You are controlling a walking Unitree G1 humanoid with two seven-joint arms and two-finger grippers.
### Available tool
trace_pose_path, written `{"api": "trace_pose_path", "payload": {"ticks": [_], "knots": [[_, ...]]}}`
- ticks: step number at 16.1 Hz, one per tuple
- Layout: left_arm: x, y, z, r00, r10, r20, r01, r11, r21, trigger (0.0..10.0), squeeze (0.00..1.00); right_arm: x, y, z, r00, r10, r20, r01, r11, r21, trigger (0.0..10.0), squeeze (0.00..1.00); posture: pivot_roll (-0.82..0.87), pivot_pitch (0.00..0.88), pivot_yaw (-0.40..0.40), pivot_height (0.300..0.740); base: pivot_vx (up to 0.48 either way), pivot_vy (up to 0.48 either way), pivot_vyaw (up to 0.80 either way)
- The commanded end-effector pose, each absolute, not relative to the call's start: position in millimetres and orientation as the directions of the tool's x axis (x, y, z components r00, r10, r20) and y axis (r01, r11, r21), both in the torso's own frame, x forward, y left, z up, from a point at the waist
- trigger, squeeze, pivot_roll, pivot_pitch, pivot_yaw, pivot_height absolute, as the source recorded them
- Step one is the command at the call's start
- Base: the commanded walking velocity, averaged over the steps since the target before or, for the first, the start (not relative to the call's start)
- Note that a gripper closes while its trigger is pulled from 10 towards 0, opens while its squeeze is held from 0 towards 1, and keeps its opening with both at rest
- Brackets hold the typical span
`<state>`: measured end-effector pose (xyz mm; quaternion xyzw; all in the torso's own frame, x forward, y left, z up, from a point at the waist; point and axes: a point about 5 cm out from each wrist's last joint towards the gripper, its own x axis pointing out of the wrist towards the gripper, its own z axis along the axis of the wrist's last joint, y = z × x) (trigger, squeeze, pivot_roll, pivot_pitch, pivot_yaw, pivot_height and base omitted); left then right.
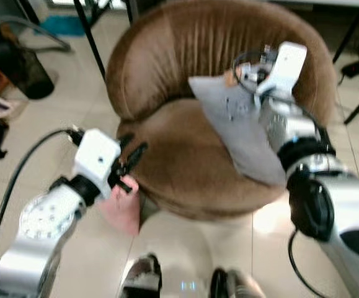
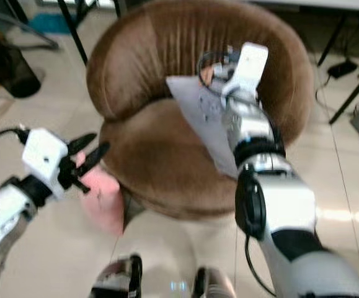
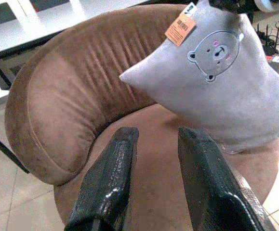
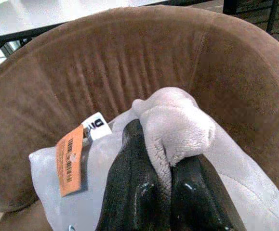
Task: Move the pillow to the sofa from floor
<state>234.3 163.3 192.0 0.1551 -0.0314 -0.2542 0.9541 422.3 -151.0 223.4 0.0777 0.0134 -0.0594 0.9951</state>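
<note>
Brown round sofa (image 1: 185, 155) stands on pale tiles. Right gripper (image 4: 164, 185) pinches a corner of the grey pillow (image 3: 226, 91) tight above its seat. Left gripper (image 3: 153, 183), fingers parted and empty, hovers before the sofa's front edge.

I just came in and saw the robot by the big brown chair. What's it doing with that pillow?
The robot is putting a grey bear-face pillow onto the round brown sofa chair. Its right gripper is pinched shut on a corner of the pillow, holding it over the seat, with the pillow leaning toward the backrest. The left gripper is open and holds nothing, hovering by the chair's front edge. A pink cushion lies on the floor beside the chair.
</note>
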Motion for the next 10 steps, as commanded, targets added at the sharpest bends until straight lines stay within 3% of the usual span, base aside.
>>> {"api": "trace_pose_path", "payload": {"ticks": [1, 3, 4, 10], "knots": [[231, 166, 197, 0.874, -0.486, -0.006, 0.461, 0.825, 0.326, 10.0, 0.00, 424, -148, 231, 0.995, -0.097, -0.008, 0.097, 0.985, 0.144, 10.0, 0.00, 0.19, 0.264, 0.021, 0.740, 0.000, 0.000, 0.00], [228, 169, 200, 0.888, -0.461, -0.003, 0.435, 0.836, 0.333, 10.0, 0.00, 426, -139, 242, 0.997, -0.074, 0.018, 0.072, 0.993, 0.091, 10.0, 0.04, 0.21, 0.278, 0.009, 0.740, 0.000, 0.000, 0.00], [227, 171, 202, 0.893, -0.450, -0.001, 0.424, 0.841, 0.336, 10.0, 0.00, 427, -134, 248, 0.999, -0.005, 0.039, 0.001, 0.996, 0.088, 10.0, 1.00, 0.22, 0.276, 0.007, 0.740, 0.000, 0.000, 0.00], [231, 176, 207, 0.911, -0.412, 0.010, 0.383, 0.855, 0.350, 10.0, 0.00, 429, -136, 308, 0.965, -0.023, 0.260, 0.000, 0.996, 0.086, 10.0, 1.00, 0.22, 0.256, 0.004, 0.740, 0.000, 0.000, 0.00]]}}
